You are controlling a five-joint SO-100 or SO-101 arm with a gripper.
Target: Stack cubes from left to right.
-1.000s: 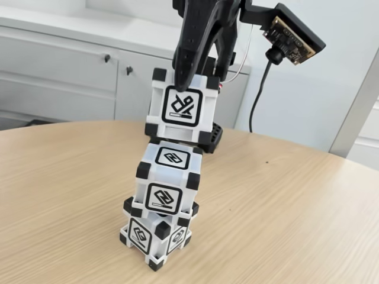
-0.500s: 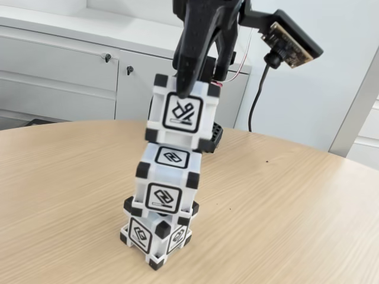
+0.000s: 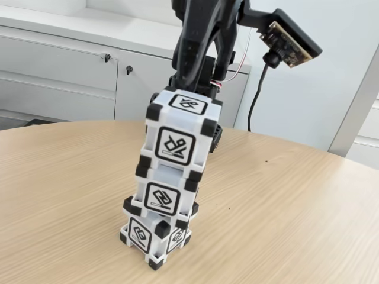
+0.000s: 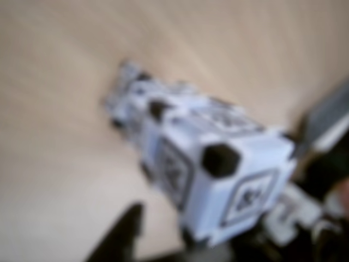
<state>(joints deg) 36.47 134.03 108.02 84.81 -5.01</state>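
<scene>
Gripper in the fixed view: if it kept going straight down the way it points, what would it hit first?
Most likely the top cube of the three-cube stack, directly under the gripper. Its fingertips sit at that cube's upper face; whether they touch it is unclear.

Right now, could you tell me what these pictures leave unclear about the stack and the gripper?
- Gripper fingertips: in the fixed view the top cube hides them, so open or shut is unclear.
- Cube glyphs: blurred in the wrist view.
- Bottom cube: its seating under the middle cube is partly hidden.
- Arm base: behind the stack.
</scene>
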